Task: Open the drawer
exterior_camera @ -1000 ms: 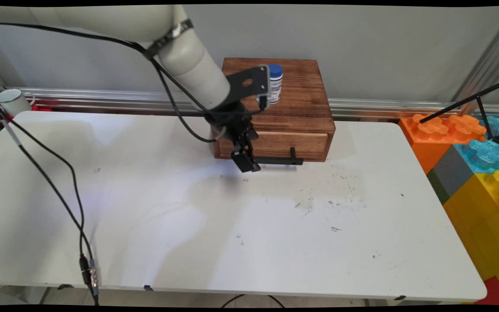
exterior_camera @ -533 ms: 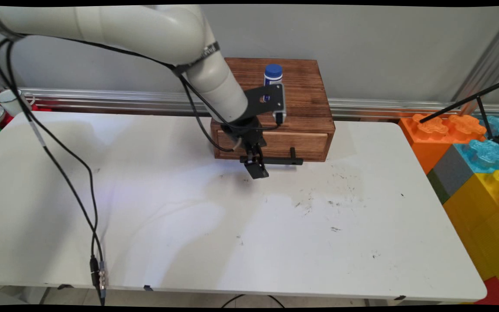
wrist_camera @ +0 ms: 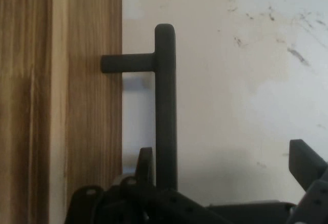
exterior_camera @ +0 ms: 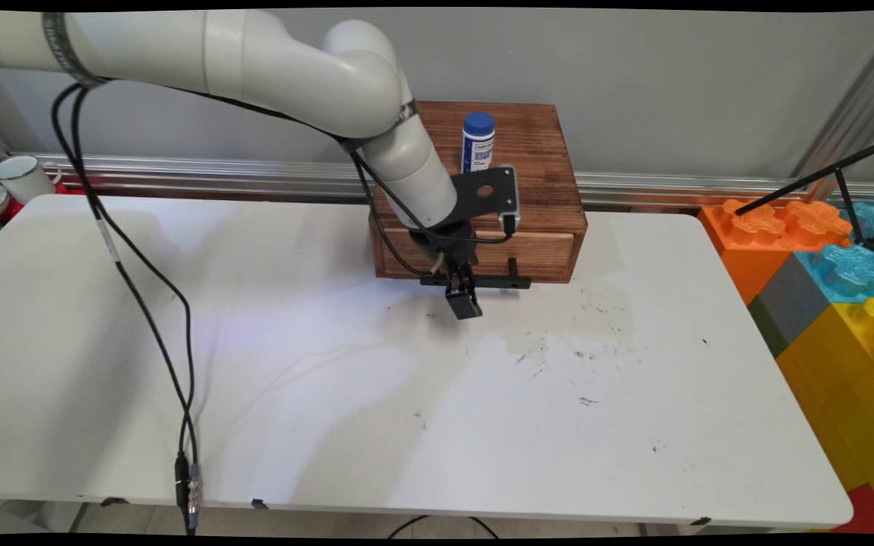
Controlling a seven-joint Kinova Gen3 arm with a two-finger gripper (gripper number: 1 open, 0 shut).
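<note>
A brown wooden box (exterior_camera: 536, 163) stands at the table's back, its drawer front (exterior_camera: 536, 254) flush with the box. A black bar handle (exterior_camera: 509, 282) (wrist_camera: 165, 106) runs along the drawer front on short posts. My gripper (exterior_camera: 464, 302) (wrist_camera: 225, 170) points down at the left part of this handle and is open. In the hand view the bar passes between the fingers, close beside one finger (wrist_camera: 145, 165), while the other finger (wrist_camera: 306, 163) stands far off over the white table. A white bottle with a blue cap (exterior_camera: 478, 142) stands upright on top of the box.
Large toy bricks (exterior_camera: 824, 265) in orange, blue and yellow are stacked past the table's right edge, with a black stand's legs (exterior_camera: 816, 178) over them. A white mug (exterior_camera: 21, 176) sits off the back left corner. Black cables (exterior_camera: 145, 303) hang over the table's left part.
The arm has swung right along the drawer front, carrying my gripper from the handle's left end further in along the bar. The bottle, earlier partly hidden by the hand, is still partly hidden.
</note>
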